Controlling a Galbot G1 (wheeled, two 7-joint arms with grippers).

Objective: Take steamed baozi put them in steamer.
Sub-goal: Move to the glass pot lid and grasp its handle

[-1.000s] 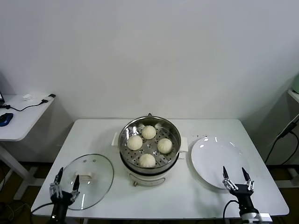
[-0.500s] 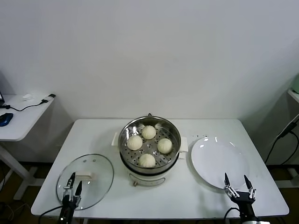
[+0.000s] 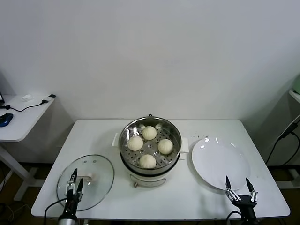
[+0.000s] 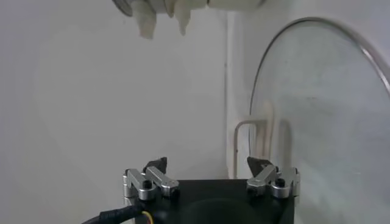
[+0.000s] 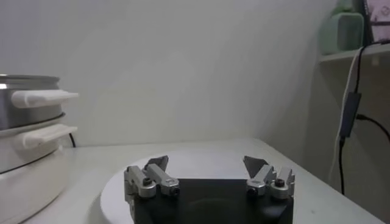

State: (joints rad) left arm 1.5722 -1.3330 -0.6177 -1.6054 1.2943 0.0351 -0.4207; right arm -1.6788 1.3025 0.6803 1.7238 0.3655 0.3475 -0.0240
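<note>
Several cream-white steamed baozi (image 3: pixel 149 132) lie inside the shiny steel steamer (image 3: pixel 174 133), which stands on its white pot base at the table's middle. My left gripper (image 3: pixel 76 180) is open and empty near the table's front left, over the near edge of the glass lid (image 3: pixel 93 178). In the left wrist view the open left gripper (image 4: pixel 207 163) has the lid (image 4: pixel 323 109) beyond it. My right gripper (image 3: pixel 237 183) stands open and empty at the front right, by the near rim of the white plate (image 3: pixel 218 161). The right wrist view shows the right gripper (image 5: pixel 205 160), the plate (image 5: pixel 116 189) and the steamer (image 5: pixel 21 103).
A side desk (image 3: pixel 18 117) with a mouse and cable stands far left. A cable (image 3: pixel 286 133) hangs at the right beside a shelf. The table's front edge (image 3: pixel 164 216) lies just behind both grippers.
Both grippers have moved lower. The left one also shifted right and turned, now over the lid's near edge. The baozi have not moved.
</note>
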